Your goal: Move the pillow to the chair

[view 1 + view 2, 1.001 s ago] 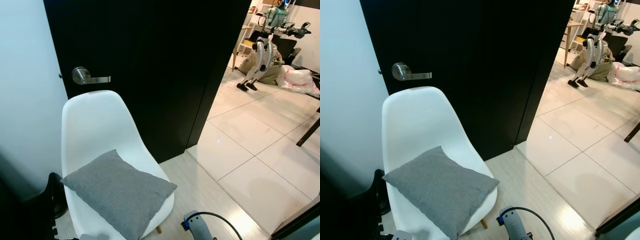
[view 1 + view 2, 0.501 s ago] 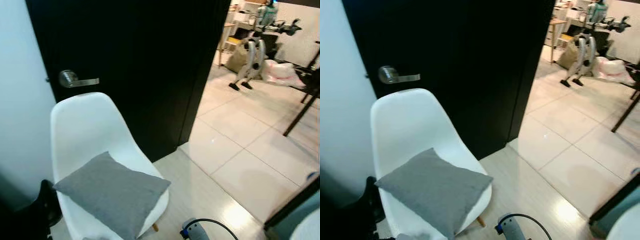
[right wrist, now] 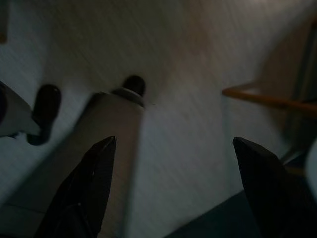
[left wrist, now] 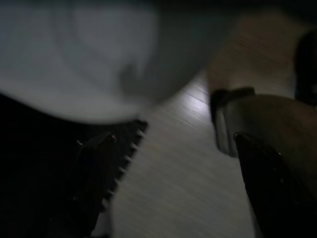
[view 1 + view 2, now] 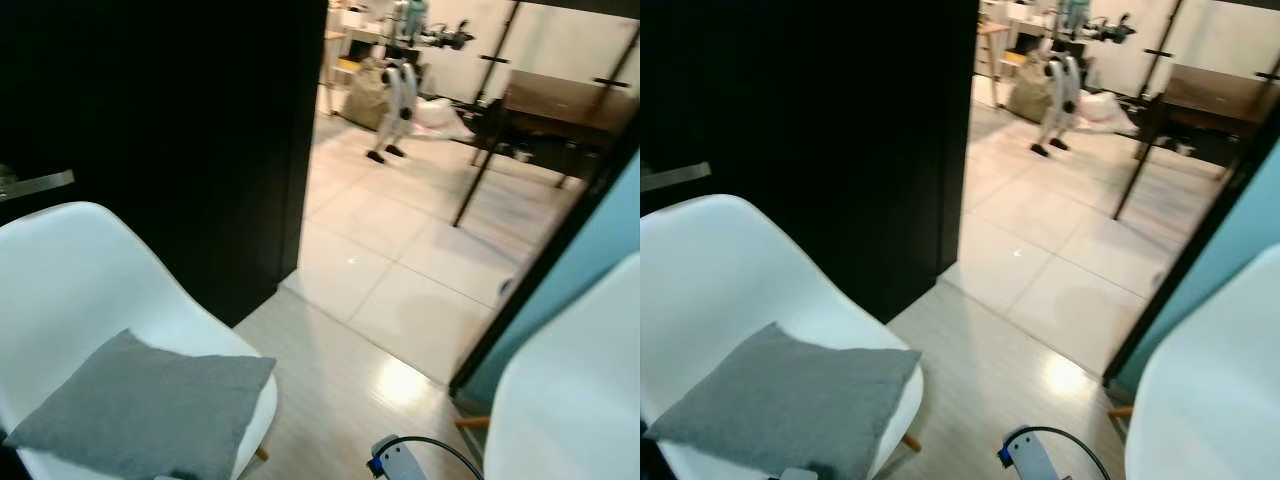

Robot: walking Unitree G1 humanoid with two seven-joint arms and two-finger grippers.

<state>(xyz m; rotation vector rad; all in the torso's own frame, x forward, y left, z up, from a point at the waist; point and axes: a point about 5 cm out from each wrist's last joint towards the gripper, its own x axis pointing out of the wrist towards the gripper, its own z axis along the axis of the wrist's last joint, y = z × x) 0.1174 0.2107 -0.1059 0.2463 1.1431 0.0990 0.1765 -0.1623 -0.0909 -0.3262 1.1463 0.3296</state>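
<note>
Since a second ago our view swings right; pillow [image 5: 140, 415] rests on chair [image 5: 70, 270], both our grippers [image 4: 173, 144] [image 3: 173, 144] hang spread, empty.

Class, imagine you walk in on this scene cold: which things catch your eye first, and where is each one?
First comes the grey pillow lying on the seat of the white chair at lower left, set against a tall black door. Next, the bright tiled floor beyond the door's edge draws the eye to another robot standing far back. A second white chair edges in at lower right.
</note>
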